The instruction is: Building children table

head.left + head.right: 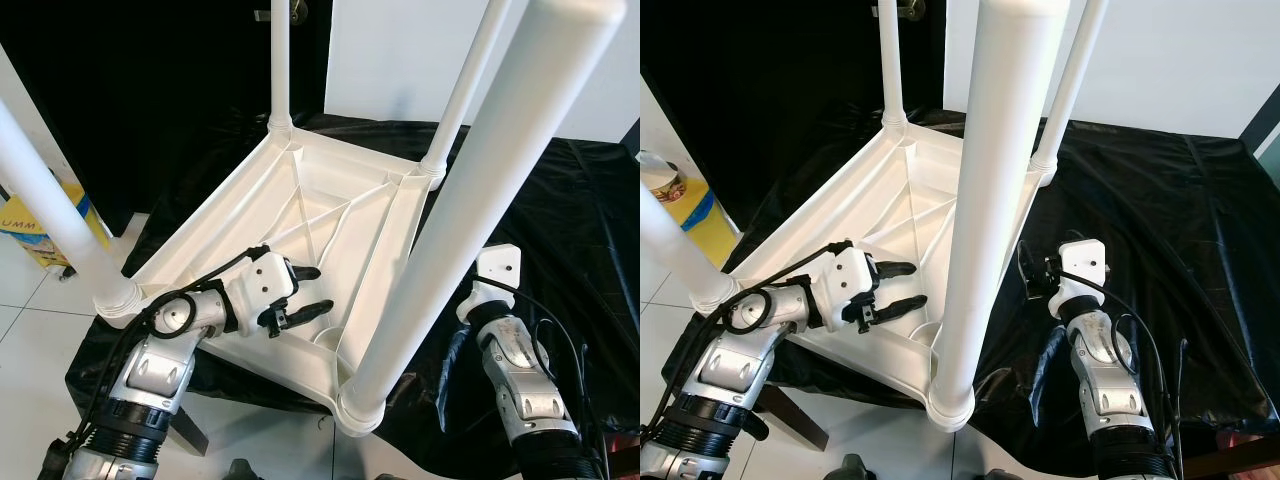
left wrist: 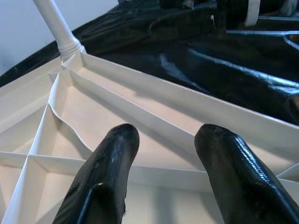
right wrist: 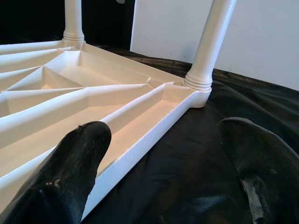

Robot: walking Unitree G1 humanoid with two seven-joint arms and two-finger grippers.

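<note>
Our children's table [image 1: 300, 200] lies upside down on the black-draped counter [image 1: 1160, 220], all four legs up. Our left gripper [image 1: 303, 293], jaws apart, hovers inside its ribbed underside; our right gripper [image 3: 168, 154], jaws apart, sits just outside the right rim, beside the nearest leg [image 1: 990, 200].

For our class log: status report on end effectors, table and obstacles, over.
Left end effector open over upturned table underside. Right end effector open beside its edge. Four legs fitted. Near leg blocks view.
</note>
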